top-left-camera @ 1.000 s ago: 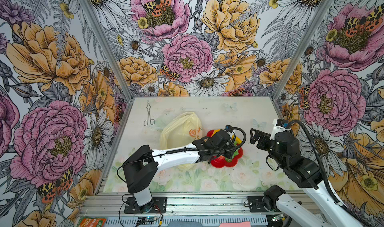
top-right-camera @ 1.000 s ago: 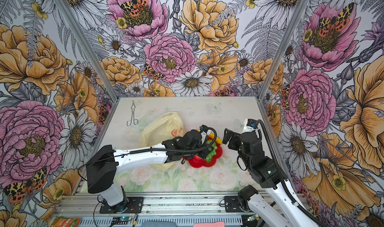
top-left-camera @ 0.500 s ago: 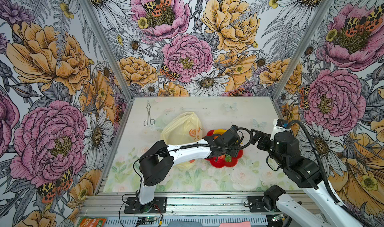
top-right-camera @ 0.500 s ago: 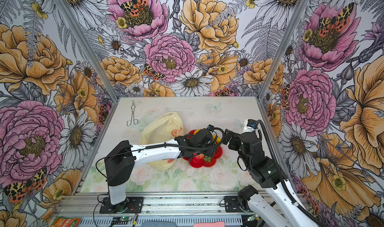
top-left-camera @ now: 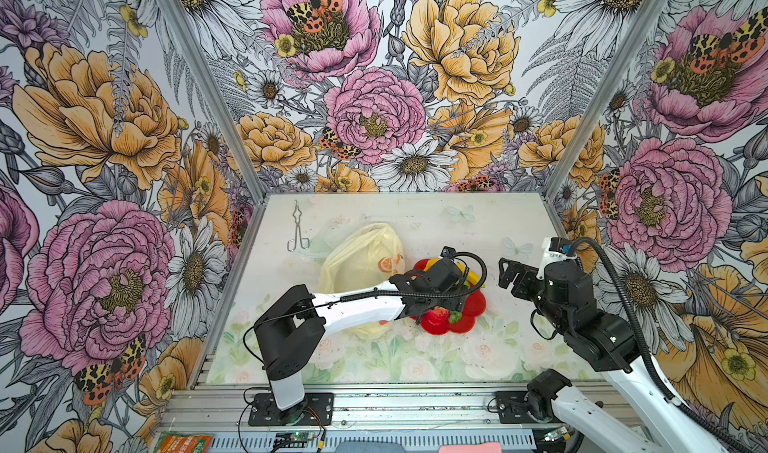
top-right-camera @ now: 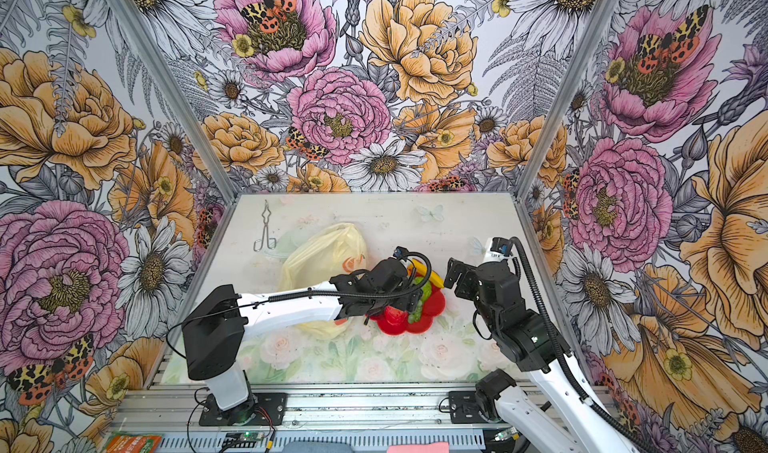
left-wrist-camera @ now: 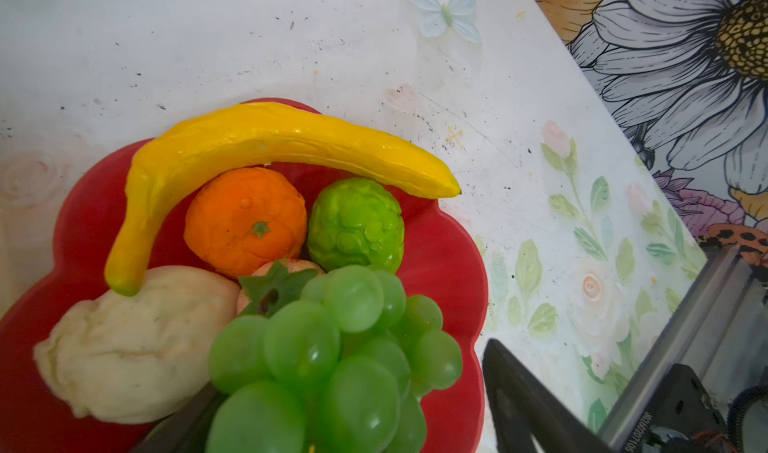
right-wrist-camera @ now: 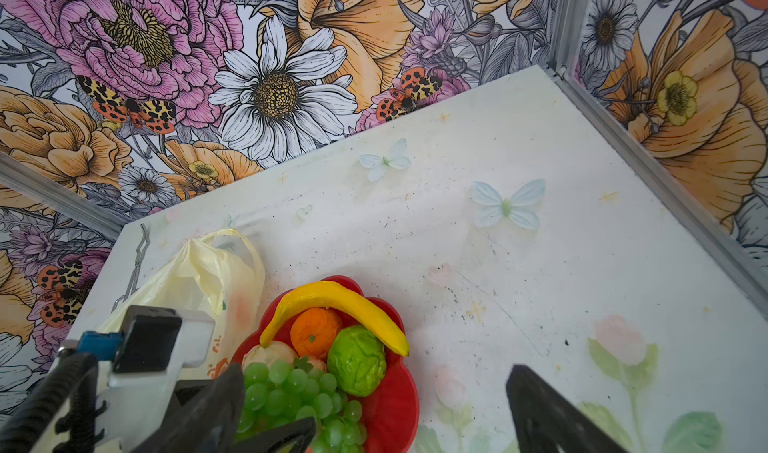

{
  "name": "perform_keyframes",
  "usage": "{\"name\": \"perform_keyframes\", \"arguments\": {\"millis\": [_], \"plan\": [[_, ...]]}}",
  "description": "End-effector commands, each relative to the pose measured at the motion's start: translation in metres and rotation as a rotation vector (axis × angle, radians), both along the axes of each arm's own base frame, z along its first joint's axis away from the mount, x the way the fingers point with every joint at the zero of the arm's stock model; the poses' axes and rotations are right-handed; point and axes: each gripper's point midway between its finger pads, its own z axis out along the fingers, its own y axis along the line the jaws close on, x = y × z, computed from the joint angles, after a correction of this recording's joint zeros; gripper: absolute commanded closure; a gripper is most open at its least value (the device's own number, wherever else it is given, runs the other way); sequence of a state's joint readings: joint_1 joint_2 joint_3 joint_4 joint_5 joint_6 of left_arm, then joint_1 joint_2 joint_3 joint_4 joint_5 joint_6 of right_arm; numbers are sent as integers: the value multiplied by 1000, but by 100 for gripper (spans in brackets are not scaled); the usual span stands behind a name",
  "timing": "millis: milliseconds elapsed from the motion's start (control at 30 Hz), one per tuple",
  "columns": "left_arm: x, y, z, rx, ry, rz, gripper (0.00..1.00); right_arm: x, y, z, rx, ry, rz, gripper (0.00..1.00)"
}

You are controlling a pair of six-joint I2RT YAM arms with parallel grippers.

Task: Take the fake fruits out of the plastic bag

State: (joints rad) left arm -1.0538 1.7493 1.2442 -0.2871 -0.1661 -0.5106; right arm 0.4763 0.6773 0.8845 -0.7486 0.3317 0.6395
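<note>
Red flower-shaped plate [top-left-camera: 476, 304] on floral tabletop [top-left-camera: 415, 359]; metal tongs [top-left-camera: 296, 219] well apart.

You can read almost nothing here. In the left wrist view a white serial number [left-wrist-camera: 652, 430] runs along a black part [left-wrist-camera: 681, 397], its characters too small to trust. Red print on the bag [right-wrist-camera: 195, 280] and white lettering on the orange packet [top-left-camera: 181, 444] are illegible.

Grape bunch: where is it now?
Left wrist view: the grape bunch lies on the red plate, beside the cream bumpy piece and green bumpy fruit; in both top views that plate sits right of the plastic bag.
</note>
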Motion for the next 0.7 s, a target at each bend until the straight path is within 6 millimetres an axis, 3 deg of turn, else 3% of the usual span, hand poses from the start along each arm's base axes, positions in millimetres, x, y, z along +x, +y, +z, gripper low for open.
{"name": "perform_keyframes", "arguments": {"millis": [0, 67, 300, 467, 667], "plan": [[16, 1, 23, -110, -26, 58, 10, 1, 2, -8, 7, 22, -1, 1], [18, 6, 21, -94, -20, 72, 1, 2, 3, -8, 11, 26, 1, 0], [20, 11, 0, -120, 100, 101, 1, 3, 9, -20, 20, 65, 24, 0], [19, 17, -16, 53, 105, 97, 1, 2, 12, -29, 27, 92, 33, 0], [22, 28, -17, 124, 96, 101, 2, 1, 13, -26, 24, 84, 44, 0]]}}
